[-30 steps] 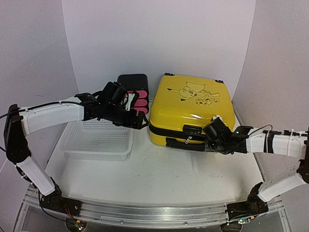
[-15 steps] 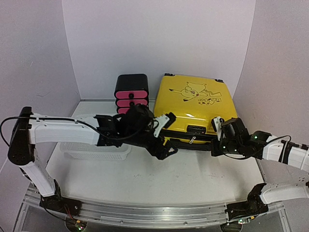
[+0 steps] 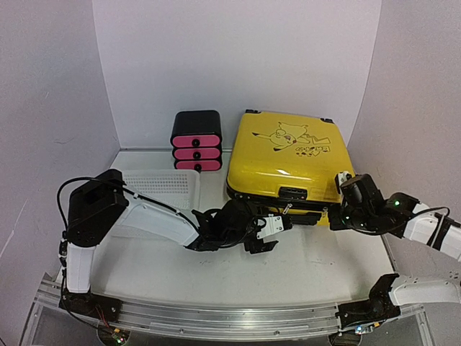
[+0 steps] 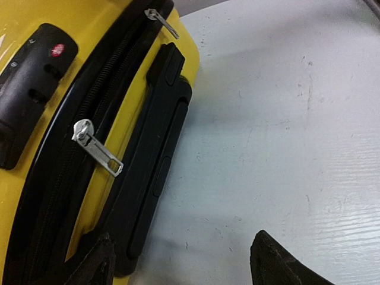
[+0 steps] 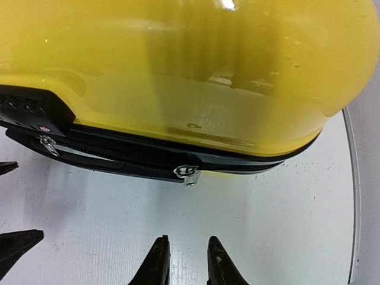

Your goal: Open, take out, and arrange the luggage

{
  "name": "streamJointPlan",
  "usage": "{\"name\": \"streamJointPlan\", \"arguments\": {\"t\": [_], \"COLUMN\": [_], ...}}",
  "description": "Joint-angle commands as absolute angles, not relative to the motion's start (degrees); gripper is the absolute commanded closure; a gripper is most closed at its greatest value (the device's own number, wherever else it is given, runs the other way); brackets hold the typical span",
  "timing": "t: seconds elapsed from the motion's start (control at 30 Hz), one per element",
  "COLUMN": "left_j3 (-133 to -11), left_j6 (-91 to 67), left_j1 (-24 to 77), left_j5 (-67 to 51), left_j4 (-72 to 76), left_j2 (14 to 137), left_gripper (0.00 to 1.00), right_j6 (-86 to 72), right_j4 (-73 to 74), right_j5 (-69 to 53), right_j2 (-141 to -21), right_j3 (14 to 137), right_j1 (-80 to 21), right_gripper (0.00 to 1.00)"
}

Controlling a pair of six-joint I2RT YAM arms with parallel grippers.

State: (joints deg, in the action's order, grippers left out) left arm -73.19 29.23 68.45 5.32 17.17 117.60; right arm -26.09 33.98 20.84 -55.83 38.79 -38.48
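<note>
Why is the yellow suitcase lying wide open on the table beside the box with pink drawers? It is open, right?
No, it is not open. The yellow suitcase is lying shut on the table beside the box with pink drawers. The top external view shows its lid down flat on the base.

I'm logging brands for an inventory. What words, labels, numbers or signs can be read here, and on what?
Nothing reads clearly.
Black lettering beside the cartoon on the luggage lid: too blurred to read.
Red badge on the black lock: white mark inside, too small to read.
</note>
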Motion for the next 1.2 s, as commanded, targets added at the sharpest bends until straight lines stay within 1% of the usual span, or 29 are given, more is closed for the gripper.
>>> {"name": "streamJointPlan", "arguments": {"t": [0.0, 0.17, 0.27, 0.37, 0.47, 0.6, 0.73, 0.8, 0.9, 0.97, 1.03, 1.17], "left_j3": [-77.6, -81.2, -82.3, -84.1, -85.8, -87.9, -88.2, -88.8, -87.9, -87.1, -86.2, -85.8], "left_j6": [42.2, 45.3, 46.0, 45.7, 44.1, 43.3, 41.5, 41.3, 40.3, 40.1, 39.5, 39.1], "left_j1": [68.4, 68.4, 68.3, 67.7, 66.3, 65.5, 65.4, 65.4, 65.4, 65.4, 65.4, 65.0], "left_j5": [6.4, 8.3, 8.8, 9.1, 7.6, 6.7, 5.9, 6.8, 6.7, 5.9, 5.6, 2.9], "left_j4": [26.9, 27.1, 27.4, 27.4, 25.7, 20.7, 18.0, 16.8, 16.2, 16.0, 16.0, 15.4], "left_j2": [121.2, 124.6, 124.6, 125.5, 126.8, 128.6, 129.1, 129.8, 129.5, 129.0, 128.4, 127.9], "left_gripper": [0.22, 0.28, 0.30, 0.29, 0.29, 0.31, 0.34, 0.36, 0.47, 0.50, 0.56, 0.59], "right_j6": [-27.8, -27.8, -28.3, -29.0, -28.7, -27.6, -28.3, -29.4, -31.3, -31.8, -31.5, -31.5], "right_j4": [36.3, 38.7, 39.7, 39.9, 38.4, 32.9, 26.3, 23.7, 20.5, 19.4, 19.3, 19.2], "right_j5": [24.0, 24.5, 24.6, 23.1, 16.5, 4.9, -3.4, -4.8, -7.6, -8.2, -8.6, -8.9], "right_j2": [-49.7, -46.4, -46.6, -47.8, -50.1, -51.5, -52.9, -54.1, -55.5, -55.4, -55.5, -55.2], "right_j3": [38.2, 37.5, 37.4, 37.3, 37.6, 36.3, 33.9, 32.8, 31.7, 31.5, 31.9, 31.8], "right_j1": [-37.9, -37.7, -37.7, -37.4, -35.4, -30.6, -25.2, -23.2, -20.1, -19.4, -19.3, -19.1], "right_gripper": [0.77, 0.77, 0.77, 0.77, 0.72, 0.57, 0.47, 0.47, 0.47, 0.46, 0.46, 0.46]}}
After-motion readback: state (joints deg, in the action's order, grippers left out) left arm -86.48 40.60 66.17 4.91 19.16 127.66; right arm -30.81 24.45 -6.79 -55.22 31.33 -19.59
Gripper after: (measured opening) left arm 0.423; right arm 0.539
